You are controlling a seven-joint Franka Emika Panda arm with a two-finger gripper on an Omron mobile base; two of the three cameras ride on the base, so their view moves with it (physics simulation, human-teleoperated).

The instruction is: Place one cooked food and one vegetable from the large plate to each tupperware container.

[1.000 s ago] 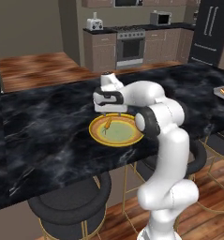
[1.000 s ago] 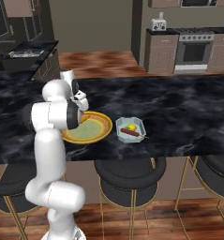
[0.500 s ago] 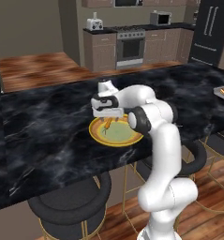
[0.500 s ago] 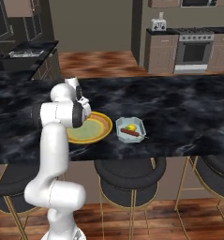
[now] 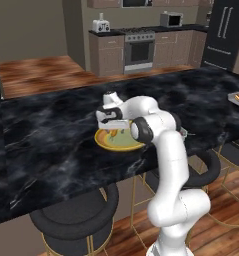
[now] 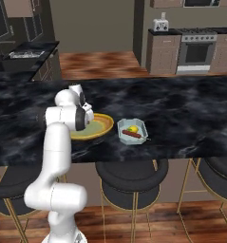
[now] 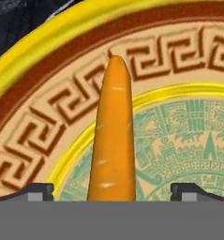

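Clearly counted one carrot [image 7: 113, 136] on the large plate [image 7: 48, 61], tip pointing away from gripper [image 7: 111, 190], jaws spread apart either side.

base views flank plate [image 5: 118, 142], wrist close-up

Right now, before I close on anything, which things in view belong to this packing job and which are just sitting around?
Part of the job:
- wide round golden-yellow plate
- long orange carrot lying on it, between the open gripper tips
- pale blue-grey rectangular tub, already holding a yellow piece and a reddish sausage-like piece

Just lying about:
- black bar stools
- oven, toaster
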